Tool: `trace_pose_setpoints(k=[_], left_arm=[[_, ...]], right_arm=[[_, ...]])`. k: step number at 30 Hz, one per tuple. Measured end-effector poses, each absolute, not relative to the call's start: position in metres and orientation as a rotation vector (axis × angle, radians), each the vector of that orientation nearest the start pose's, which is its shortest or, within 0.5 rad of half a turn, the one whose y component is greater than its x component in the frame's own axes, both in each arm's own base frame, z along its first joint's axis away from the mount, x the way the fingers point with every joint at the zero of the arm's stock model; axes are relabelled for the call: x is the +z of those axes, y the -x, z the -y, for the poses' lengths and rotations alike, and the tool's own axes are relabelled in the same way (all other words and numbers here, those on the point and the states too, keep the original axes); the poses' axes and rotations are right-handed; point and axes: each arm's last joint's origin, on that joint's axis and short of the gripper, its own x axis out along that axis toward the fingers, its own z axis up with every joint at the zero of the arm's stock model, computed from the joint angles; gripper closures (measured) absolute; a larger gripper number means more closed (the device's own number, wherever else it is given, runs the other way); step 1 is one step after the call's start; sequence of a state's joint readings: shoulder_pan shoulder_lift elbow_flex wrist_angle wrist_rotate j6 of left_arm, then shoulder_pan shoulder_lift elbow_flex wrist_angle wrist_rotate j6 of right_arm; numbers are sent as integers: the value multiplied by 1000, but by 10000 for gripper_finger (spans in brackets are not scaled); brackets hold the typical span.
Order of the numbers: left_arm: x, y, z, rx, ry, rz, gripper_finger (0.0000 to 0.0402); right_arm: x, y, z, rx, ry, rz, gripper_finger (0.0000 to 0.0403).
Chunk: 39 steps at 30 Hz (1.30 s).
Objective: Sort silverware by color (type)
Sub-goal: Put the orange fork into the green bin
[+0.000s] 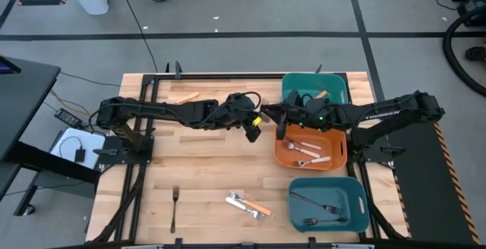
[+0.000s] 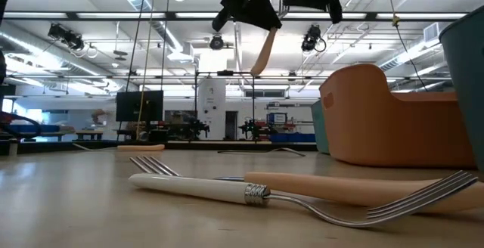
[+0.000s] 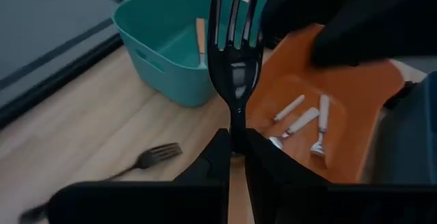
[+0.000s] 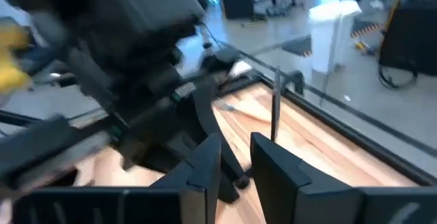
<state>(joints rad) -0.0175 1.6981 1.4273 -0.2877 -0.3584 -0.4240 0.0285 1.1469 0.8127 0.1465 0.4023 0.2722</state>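
My left gripper hangs above the table's middle, shut on a fork with dark tines and an orange handle. My right gripper stands close to it on the right, above the orange bin's far left corner. Its fingers are apart with nothing seen between them, and they face the left arm. White-handled forks lie in the orange bin and dark forks in the near teal bin. One orange-handled piece lies in the far teal bin. My left gripper pinches the fork between its two fingers at the neck, where the tines' stem meets the handle. The tines point up from the fingertips, across the line of the fingers. The fork is lifted clear of the table, and its orange handle slants down below the gripper.
A dark fork lies near the table's front left. A white-handled fork and an orange-handled one lie together at the front middle. Another orange-handled piece lies at the far left. The three bins line the right side.
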Motion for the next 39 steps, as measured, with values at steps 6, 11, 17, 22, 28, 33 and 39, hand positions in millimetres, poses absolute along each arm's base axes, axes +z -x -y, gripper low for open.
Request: trace_pose_setpoints(k=[6,11,17,22,28,33,39], left_arm=[[308,-387,-14,436,291,-468,392],[308,-387,-18,417,253,-476,392],[308,-387,-21,404,263,-478,391],[308,-387,-24,400,268,-483,397],[309,-387,-25,382,225,-481,400],[312,-388,-26,355,233,-460,400],[313,-386,-33,370,216,-467,401]], right_arm=[[296,-261,10,-411,-250,-151,331],[297,-261,11,-413,-251,-145,331],[297,-261,16,-424,-265,-135,334],[298,-262,15,-359,-316,-133,334],[298,-263,10,-300,-315,-141,327],[298,-262,8,-273,-350,-141,322],[304,-254,-3,-82,-416,-184,321]])
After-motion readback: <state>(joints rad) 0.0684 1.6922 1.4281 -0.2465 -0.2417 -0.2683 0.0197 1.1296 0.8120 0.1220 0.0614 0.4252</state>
